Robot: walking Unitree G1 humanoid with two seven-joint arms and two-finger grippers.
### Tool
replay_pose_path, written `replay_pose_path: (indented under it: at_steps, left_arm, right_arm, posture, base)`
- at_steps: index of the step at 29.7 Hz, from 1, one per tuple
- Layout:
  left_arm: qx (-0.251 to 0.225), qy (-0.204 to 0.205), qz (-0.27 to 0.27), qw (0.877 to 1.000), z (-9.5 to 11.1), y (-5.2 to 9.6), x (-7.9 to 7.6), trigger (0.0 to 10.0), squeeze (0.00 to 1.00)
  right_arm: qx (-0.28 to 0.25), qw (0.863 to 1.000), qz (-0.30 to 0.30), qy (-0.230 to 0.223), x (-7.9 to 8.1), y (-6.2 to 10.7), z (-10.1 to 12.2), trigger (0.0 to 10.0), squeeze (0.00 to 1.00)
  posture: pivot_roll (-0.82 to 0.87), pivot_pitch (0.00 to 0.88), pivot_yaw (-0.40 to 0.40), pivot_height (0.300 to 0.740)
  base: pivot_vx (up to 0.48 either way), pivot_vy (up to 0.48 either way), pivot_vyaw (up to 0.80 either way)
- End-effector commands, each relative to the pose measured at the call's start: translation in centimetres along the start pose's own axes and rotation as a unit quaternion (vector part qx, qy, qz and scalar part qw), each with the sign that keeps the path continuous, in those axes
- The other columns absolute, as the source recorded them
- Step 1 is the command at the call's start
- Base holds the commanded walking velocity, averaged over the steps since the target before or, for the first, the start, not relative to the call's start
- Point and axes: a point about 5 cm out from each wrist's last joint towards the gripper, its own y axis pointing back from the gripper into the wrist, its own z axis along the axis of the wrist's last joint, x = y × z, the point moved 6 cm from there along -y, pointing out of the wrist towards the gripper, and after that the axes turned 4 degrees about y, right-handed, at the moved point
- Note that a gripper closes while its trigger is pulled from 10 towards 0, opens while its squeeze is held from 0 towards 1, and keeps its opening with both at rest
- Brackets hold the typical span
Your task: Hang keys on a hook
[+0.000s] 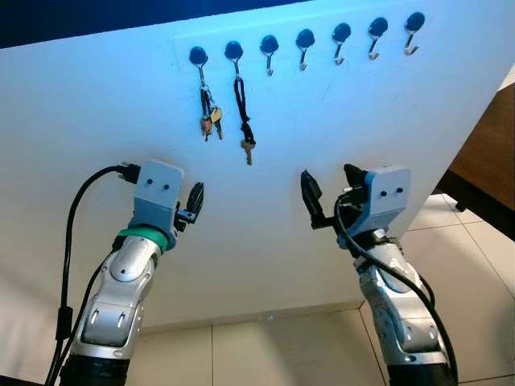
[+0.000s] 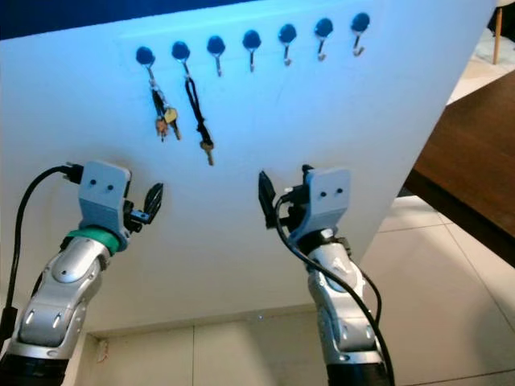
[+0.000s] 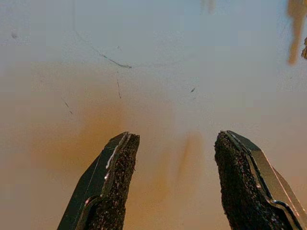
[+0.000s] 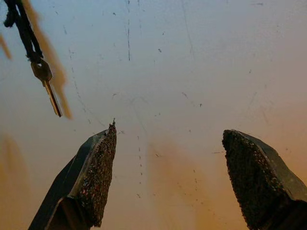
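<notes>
Left eye view, keys [image 1: 248, 149] hanging on hook [image 1: 234, 53], left pincer [image 3: 175, 182] and right pincer [image 4: 170, 177] spread, bare wall ahead

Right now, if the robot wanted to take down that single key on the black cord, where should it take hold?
Probably the black cord just above the key: it hangs straight from its hook and stands off the white wall. Come from the front and below with the open right tool, fingers either side of the cord, then lift up off the hook. The flat key itself lies near the wall, harder to pinch.
</notes>
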Motion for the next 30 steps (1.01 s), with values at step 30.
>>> replay_pose_path:
  at_steps: [30]
  left_arm:
    - [0.019,0.006,0.022,1.000,-0.8,0.9,1.0,10.0,0.00]
  right_arm:
    - [0.021,1.000,-0.003,-0.021,0.1,0.5,-0.5,10.0,0.00]
  posture:
    - [-0.23,0.094,0.178,0.740]
  base:
    - [0.000,0.000,0.00]
